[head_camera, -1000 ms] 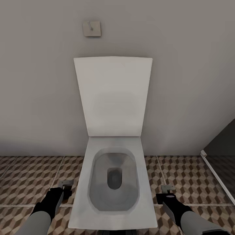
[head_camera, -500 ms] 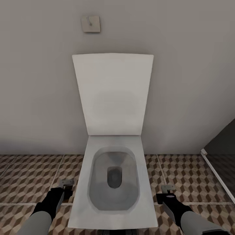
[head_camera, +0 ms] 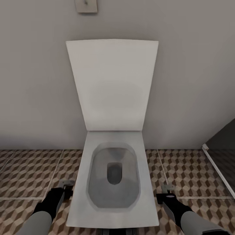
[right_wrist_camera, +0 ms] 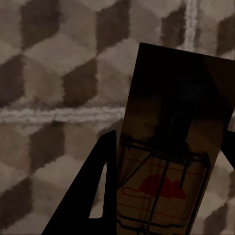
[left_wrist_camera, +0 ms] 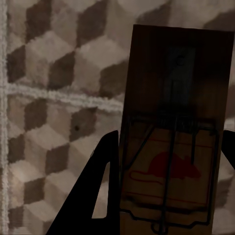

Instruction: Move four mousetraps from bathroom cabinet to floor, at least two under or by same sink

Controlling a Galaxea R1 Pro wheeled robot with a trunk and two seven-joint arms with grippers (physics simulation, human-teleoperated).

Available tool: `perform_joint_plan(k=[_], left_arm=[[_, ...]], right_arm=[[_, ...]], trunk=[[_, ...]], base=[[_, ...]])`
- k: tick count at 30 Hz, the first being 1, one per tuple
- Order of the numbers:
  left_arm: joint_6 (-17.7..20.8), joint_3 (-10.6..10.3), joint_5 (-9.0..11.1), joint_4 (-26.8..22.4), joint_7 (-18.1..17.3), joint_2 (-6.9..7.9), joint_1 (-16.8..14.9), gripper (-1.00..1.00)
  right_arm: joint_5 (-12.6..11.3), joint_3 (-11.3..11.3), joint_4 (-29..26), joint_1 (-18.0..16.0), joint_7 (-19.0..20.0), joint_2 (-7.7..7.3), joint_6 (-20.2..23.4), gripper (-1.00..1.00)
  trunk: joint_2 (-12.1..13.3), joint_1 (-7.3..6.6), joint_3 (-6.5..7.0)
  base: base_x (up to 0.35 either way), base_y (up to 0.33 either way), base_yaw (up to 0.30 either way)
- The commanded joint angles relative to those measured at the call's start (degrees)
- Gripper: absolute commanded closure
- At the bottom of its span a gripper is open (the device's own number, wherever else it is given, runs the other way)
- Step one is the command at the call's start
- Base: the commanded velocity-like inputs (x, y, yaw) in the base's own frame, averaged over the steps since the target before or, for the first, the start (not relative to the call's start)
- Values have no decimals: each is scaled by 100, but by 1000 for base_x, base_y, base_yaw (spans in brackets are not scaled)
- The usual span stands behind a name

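In the left wrist view, a tan mousetrap (left_wrist_camera: pixel 174 147) with dark wire and a red mouse print sits between black fingers (left_wrist_camera: pixel 100 188); my left gripper (left_wrist_camera: pixel 166 186) is shut on it. My right gripper (right_wrist_camera: pixel 164 191) is shut on a second mousetrap (right_wrist_camera: pixel 171 147) in the same way. Both traps hang just above the cube-patterned bathroom floor (head_camera: pixel 29 173). From the head camera, the left gripper (head_camera: pixel 65 187) is low at the toilet's left side and the right gripper (head_camera: pixel 167 192) at its right. The cabinet and the sink are out of view.
A white toilet (head_camera: pixel 112 182) with its lid (head_camera: pixel 112 85) raised stands straight ahead against a grey wall, between my two arms. A flush plate (head_camera: pixel 86 6) is on the wall above. A dark glass panel with a white frame (head_camera: pixel 217 169) stands at the right.
The head camera has moved closer to the toilet, so the toilet looks larger and the flush plate has slid toward the top edge. Both grippers keep their places and their holds.
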Motion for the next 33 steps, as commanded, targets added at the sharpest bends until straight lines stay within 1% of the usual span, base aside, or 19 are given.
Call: perform_joint_plan(k=[1, 14, 20, 31, 33], left_arm=[[22, 10, 13, -6, 10, -3, -3, 100], [22, 9, 13, -5, 10, 6, -3, 100], [18, 9, 13, -12, 10, 6, -3, 100], [15, 9, 13, -14, 10, 6, -3, 100], [14, 9, 13, -14, 10, 6, -3, 100]], right_arm=[[-32, 49, -14, 1, -27, -3, 41, 100], [-26, 49, -14, 2, -30, -3, 34, 100], [-26, 49, -14, 1, -14, -3, 40, 100], [-39, 41, -14, -2, 3, 5, 57, 100], [-40, 41, -14, 0, 0, 6, 62, 100]], trunk=[[-3, 1, -27], [-21, 35, -315], [-21, 35, -315], [-35, 63, -558], [-35, 63, -558]], base=[[0, 0, 0], [0, 0, 0], [0, 0, 0], [0, 0, 0], [0, 0, 0]])
